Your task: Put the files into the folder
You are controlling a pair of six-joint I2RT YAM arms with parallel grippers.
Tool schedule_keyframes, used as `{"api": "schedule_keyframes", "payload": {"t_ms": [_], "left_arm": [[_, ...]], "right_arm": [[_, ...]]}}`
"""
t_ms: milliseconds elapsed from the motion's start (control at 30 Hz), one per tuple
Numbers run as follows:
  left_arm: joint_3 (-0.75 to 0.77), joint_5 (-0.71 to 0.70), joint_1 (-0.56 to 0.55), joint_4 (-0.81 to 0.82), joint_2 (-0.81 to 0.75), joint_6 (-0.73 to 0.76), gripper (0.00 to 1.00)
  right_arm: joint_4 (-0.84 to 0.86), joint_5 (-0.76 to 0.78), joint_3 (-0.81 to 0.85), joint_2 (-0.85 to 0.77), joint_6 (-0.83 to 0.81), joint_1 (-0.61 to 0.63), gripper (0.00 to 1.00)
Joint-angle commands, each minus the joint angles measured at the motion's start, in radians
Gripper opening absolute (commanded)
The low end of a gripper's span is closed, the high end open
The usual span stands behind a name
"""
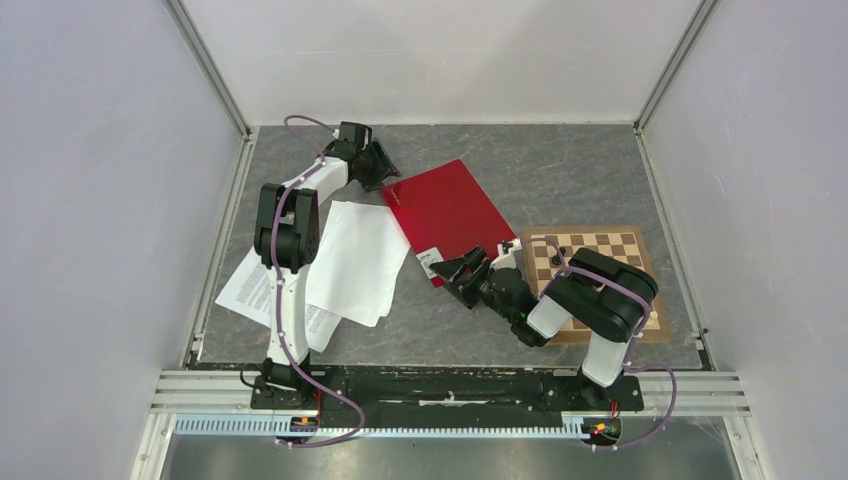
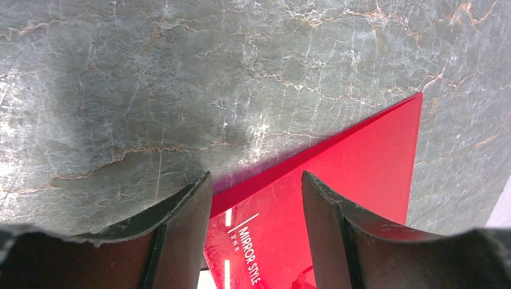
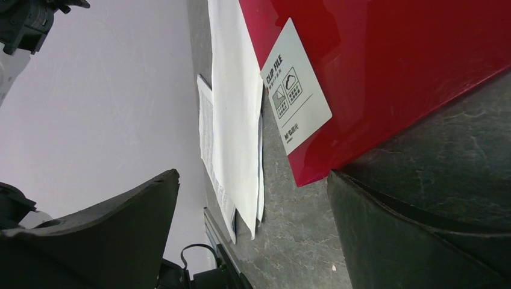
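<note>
The red folder (image 1: 447,212) lies shut and flat mid-table, its white label (image 1: 431,262) at the near corner. The white paper files (image 1: 345,262) lie spread on the table to its left. My left gripper (image 1: 385,170) is open and empty at the folder's far left corner; in the left wrist view its fingers (image 2: 187,229) straddle the red cover (image 2: 361,174). My right gripper (image 1: 462,277) is open and empty just near the labelled corner, which shows in the right wrist view (image 3: 398,66) with the label (image 3: 296,102) and the files (image 3: 235,126).
A brown chessboard (image 1: 590,270) with small pieces lies at the right, partly under the right arm. Grey walls enclose the table on three sides. A metal rail (image 1: 450,390) runs along the near edge.
</note>
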Motion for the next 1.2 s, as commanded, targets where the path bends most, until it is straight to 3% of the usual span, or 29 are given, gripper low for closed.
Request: {"api": "schedule_keyframes", "payload": {"t_ms": [0, 300, 700, 1167], "left_arm": [[0.032, 0.009, -0.004, -0.052, -0.012, -0.001, 0.63], [0.056, 0.01, -0.002, -0.077, 0.005, -0.001, 0.55], [0.108, 0.028, 0.014, -0.129, 0.037, 0.01, 0.33], [0.114, 0.06, 0.034, -0.139, 0.043, -0.004, 0.15]], "right_arm": [[0.095, 0.039, 0.012, 0.033, 0.04, -0.008, 0.95], [0.087, 0.056, 0.067, 0.071, 0.029, -0.01, 0.93], [-0.138, 0.102, 0.229, 0.019, -0.17, -0.008, 0.87], [-0.353, 0.195, 0.35, -0.048, -0.489, -0.004, 0.65]]}}
